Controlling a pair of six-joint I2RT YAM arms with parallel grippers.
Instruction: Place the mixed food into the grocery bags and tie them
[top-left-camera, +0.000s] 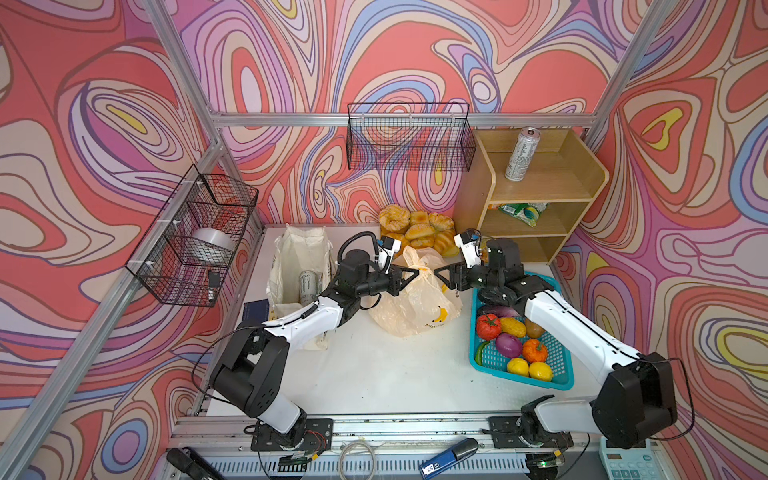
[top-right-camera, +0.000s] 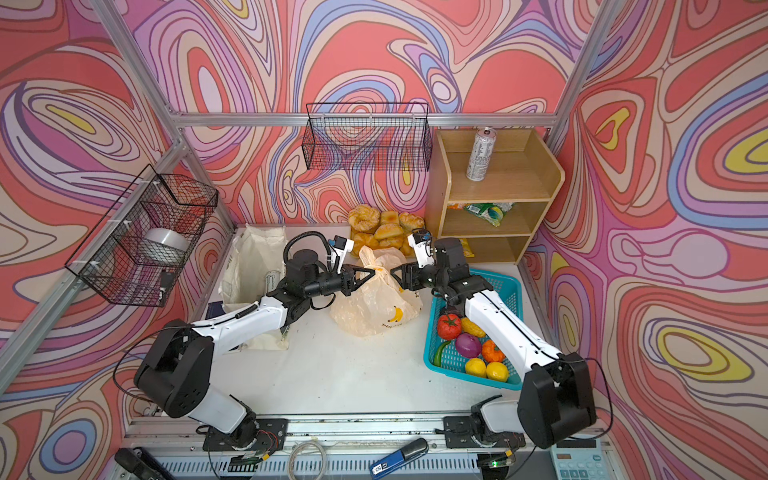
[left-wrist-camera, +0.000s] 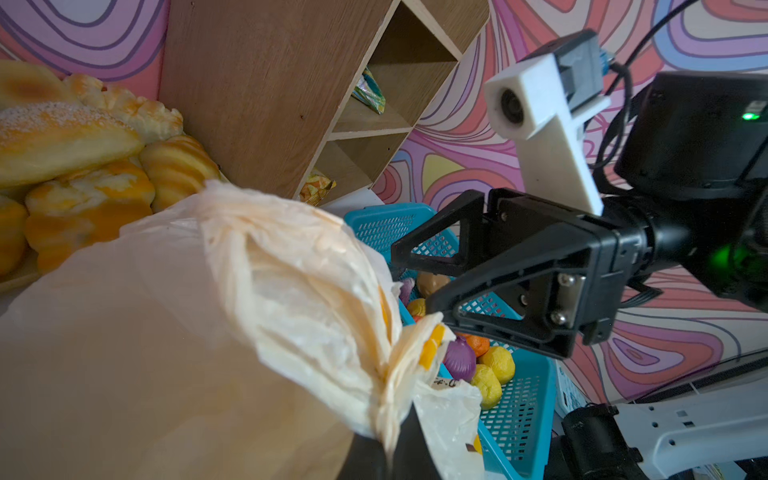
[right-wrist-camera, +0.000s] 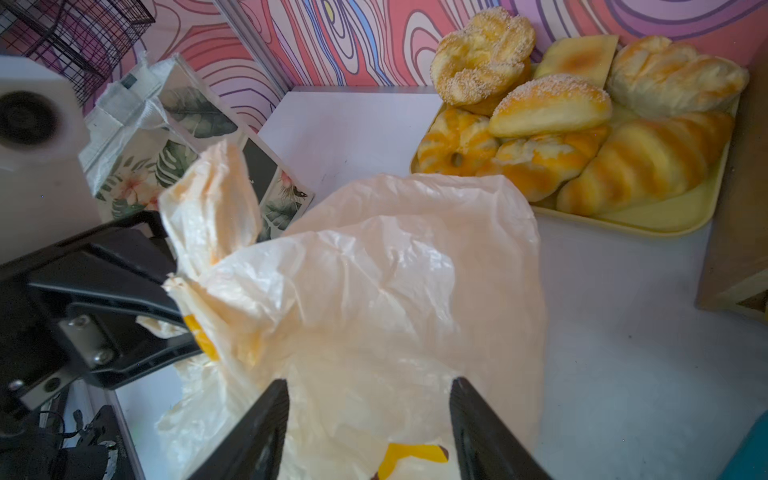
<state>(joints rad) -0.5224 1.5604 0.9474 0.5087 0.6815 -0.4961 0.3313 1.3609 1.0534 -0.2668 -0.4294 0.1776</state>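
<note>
At table (top-left-camera: 374, 374) centre, between cloth tote (top-left-camera: 297, 257) and teal basket (top-left-camera: 492, 358), banana-print plastic bag (top-left-camera: 409, 309) sits with its twisted handle pinched in the closed left gripper (top-left-camera: 417, 271), while right gripper (top-left-camera: 437, 274) faces it, jaws apart, holding nothing.

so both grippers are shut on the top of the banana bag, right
No, only the left gripper is shut on the top of the bag. The right gripper is open, its jaws apart and gripping nothing, as the right wrist view shows.
</note>
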